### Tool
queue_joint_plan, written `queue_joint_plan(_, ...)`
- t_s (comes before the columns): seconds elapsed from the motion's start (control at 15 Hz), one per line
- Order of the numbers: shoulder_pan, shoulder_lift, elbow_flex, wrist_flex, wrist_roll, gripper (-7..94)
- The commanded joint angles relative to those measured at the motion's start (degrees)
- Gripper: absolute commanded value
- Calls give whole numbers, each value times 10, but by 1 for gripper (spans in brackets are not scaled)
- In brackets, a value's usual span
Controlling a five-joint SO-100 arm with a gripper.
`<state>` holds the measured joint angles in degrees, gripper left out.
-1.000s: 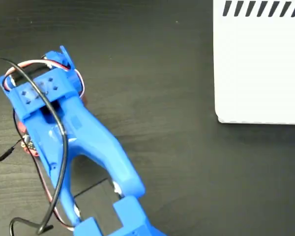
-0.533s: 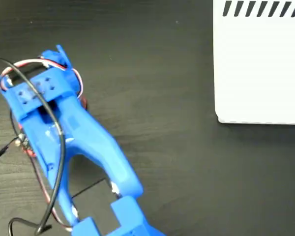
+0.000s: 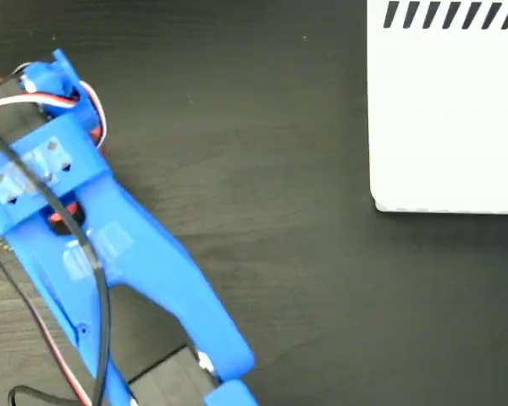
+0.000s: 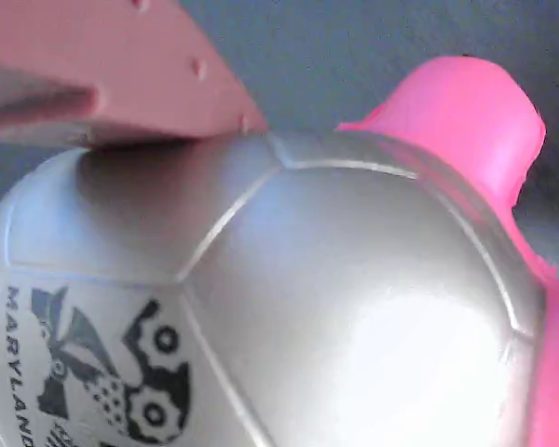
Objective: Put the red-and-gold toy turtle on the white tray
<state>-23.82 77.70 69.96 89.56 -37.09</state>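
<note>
arm: the blue arm fills the left side of the fixed view, running from the bottom edge up toward the top-left corner, with black and red-and-white wires looped over it.
gripper: the gripper sits at the arm's upper-left end in the fixed view; its fingers are hidden under the arm body there, and the wrist view shows only one flat finger lying on the shell, so whether it is spread or pinching cannot be told.
turtle: the red-and-gold toy turtle fills the wrist view, its shiny domed shell right under the camera, a black printed mark at the lower left and a pink-red limb at the upper right; in the fixed view only a sliver of red shows beneath the arm, at the far left.
tabletop: the dark tabletop lies bare between arm and tray.
tray: the white tray sits at the top right of the fixed view, black stripes along its top edge, nothing on it, well apart from the arm.
step: judged to be the grasp or the very start of the lift.
next move: calls for a firm hold on the smooth dome, then a carry rightward across the tabletop to above the tray.
</note>
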Motion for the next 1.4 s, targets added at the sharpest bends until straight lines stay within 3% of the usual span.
queue_joint_plan(0.0, 6, 70, -42, -15, 112, 0)
queue_joint_plan(0.2, 69, 91, -58, -31, 243, 0)
queue_joint_plan(0.4, 171, 120, -77, 2, 273, 0)
queue_joint_plan(0.87, 529, 133, -108, 23, 377, 0)
queue_joint_plan(1.07, 594, 91, -120, 27, 396, 0)
queue_joint_plan(1.33, 601, 24, -125, 18, 394, 0)
